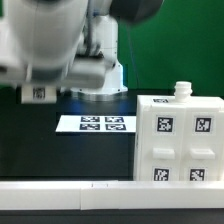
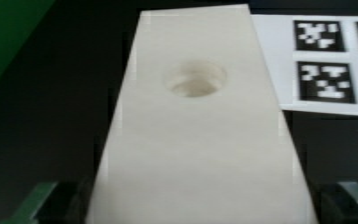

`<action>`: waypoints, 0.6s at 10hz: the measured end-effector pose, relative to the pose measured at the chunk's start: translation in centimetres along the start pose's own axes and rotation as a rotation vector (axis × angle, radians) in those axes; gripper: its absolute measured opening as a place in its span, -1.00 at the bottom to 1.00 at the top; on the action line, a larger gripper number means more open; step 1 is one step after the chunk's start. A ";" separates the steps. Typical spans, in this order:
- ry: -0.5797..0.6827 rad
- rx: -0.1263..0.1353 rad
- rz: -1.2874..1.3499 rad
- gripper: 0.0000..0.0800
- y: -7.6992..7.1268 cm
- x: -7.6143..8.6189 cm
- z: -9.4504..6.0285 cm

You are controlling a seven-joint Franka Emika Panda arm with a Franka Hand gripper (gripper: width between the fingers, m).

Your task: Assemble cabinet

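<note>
The cabinet body (image 1: pixel 180 140) stands on the bench (image 1: pixel 30 150) at the exterior view's right, well apart from the arm. Both doors are seen fitted, so only the top is judged left. Only the wrist view shows a white panel (image 2: pixel 202 130) straddled by the wide-set pincer (image 2: pixel 197 205); it is most likely clamped.

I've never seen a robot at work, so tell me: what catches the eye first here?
A white cabinet dotted with black-and-white tags, with a small knob on top, stands at the exterior view's right. In the wrist view, a long white panel with a round hole runs between the two fingers. The marker board shows past its edge.
</note>
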State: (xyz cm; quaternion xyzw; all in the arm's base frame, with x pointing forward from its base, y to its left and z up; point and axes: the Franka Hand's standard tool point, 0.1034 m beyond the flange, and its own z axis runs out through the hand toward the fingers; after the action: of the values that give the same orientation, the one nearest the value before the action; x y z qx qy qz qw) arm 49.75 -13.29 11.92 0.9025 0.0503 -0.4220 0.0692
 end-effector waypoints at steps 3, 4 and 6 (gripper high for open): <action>0.263 -0.024 -0.045 0.41 0.1 0.6 0.0; 0.341 -0.033 -0.049 0.41 0.1 0.8 -0.4; 0.507 0.040 -0.050 0.41 -1.2 0.9 -3.4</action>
State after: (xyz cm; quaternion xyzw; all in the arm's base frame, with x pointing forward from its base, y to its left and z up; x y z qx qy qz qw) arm 52.72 -11.48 13.34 0.9792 0.0800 -0.1849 0.0258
